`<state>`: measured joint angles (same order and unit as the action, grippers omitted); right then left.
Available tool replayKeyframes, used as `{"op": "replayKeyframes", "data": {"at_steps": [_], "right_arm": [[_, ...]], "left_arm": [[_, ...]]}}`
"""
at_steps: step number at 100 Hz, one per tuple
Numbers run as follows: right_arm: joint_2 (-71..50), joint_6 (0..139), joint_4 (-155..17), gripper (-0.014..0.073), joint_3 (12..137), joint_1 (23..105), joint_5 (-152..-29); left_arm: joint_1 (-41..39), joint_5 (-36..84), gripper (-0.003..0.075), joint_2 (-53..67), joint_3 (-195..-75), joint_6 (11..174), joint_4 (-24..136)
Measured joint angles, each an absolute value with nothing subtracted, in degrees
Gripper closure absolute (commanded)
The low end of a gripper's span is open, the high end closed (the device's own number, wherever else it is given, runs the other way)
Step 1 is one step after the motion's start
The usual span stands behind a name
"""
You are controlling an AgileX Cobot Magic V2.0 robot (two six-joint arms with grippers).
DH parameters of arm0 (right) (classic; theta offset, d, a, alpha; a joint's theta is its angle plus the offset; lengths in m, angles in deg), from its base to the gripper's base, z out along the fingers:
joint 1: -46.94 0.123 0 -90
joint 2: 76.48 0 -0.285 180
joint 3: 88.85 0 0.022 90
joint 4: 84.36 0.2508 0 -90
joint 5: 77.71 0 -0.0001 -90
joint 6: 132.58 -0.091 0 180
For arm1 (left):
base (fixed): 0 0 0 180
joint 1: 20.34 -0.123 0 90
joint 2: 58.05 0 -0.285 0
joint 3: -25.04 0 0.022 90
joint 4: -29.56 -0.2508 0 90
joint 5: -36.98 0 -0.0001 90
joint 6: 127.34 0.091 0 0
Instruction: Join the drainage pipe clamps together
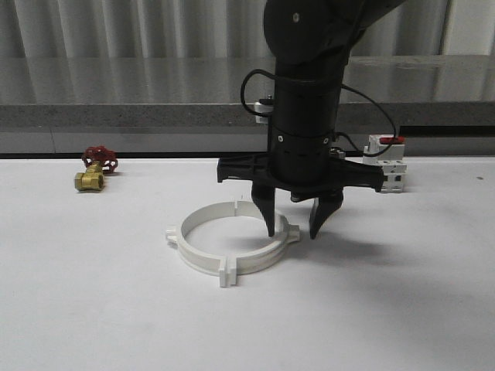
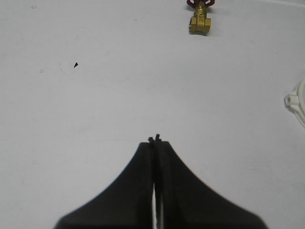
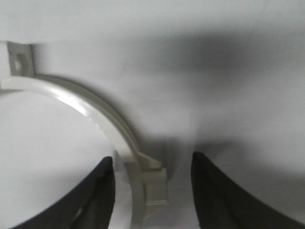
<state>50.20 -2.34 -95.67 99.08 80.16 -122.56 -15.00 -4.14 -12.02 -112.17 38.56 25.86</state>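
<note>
The two white drainage pipe clamps lie on the table as one ring, the left half [image 1: 186, 247] and the right half [image 1: 259, 259] meeting at tabs at the front and back. My right gripper [image 1: 293, 232] is open and points down over the ring's right side. Its fingers straddle the right half's outer lug [image 3: 155, 183], one inside the ring and one outside. The band [image 3: 95, 109] curves away to a holed end tab [image 3: 19, 59]. My left gripper [image 2: 155, 140] is shut with nothing in it, over bare table. The ring's left lug [image 2: 293, 100] is apart from it.
A brass valve with a red handle [image 1: 93, 171] lies at the far left of the white table, also seen from the left wrist [image 2: 200, 21]. A white breaker with a red top [image 1: 387, 158] stands behind the right arm. A grey ledge [image 1: 155, 116] runs along the back.
</note>
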Motion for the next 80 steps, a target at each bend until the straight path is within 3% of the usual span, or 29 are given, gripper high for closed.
{"op": "replayKeyframes", "data": {"at_steps": [41, 80], "right_arm": [[34.64, 2.18, -105.81, 0.0207, 96.51, 78.05, -128.05], [3.39, 3.27, -109.05, 0.0209, 71.62, 69.0, -127.48]], "left_arm": [[-15.0, -4.14, 0.074, -12.02, -112.17, 38.56, 25.86], [-15.0, -4.14, 0.074, -12.02, -112.17, 38.66, 25.86]]}}
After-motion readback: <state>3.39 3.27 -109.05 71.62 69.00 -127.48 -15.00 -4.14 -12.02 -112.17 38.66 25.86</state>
